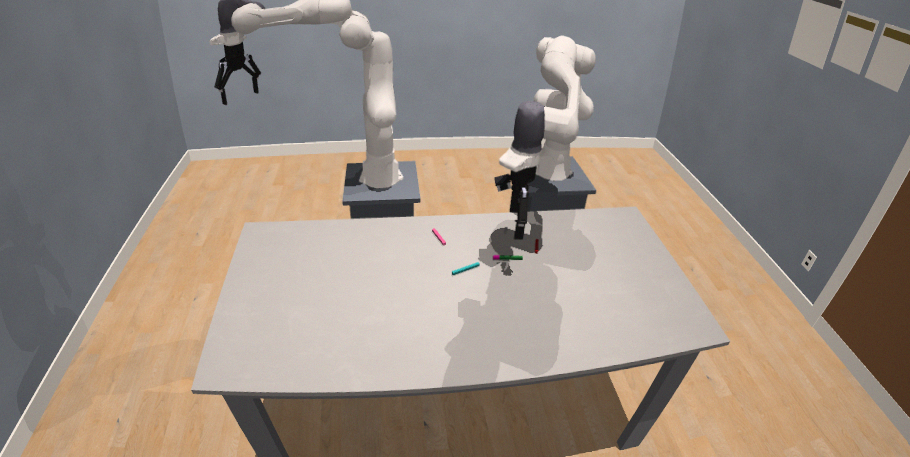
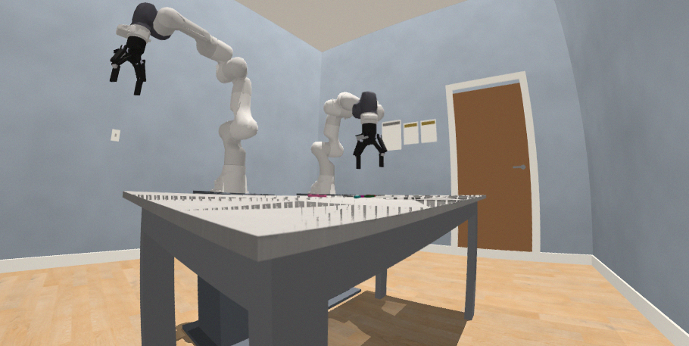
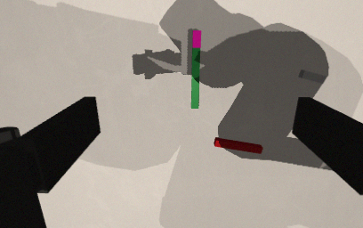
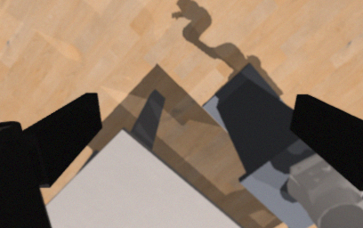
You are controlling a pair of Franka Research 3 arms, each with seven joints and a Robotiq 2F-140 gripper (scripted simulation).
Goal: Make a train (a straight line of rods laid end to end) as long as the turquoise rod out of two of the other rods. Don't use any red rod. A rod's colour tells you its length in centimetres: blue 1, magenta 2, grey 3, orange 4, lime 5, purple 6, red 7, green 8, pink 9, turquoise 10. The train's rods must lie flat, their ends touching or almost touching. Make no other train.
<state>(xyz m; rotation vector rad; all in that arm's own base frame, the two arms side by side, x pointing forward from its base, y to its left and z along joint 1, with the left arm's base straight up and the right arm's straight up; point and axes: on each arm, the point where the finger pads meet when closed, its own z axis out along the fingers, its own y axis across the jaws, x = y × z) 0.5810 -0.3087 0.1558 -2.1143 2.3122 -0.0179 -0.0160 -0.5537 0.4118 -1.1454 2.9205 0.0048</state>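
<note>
Find the turquoise rod lying on the counter near the green rod, with the magenta rod in line against or almost against the green rod's end. See, beyond the green rod, the red rod and pink rod. Note the left fingers wide open above the counter near the green rod, and the right fingers, also open, well away.
</note>
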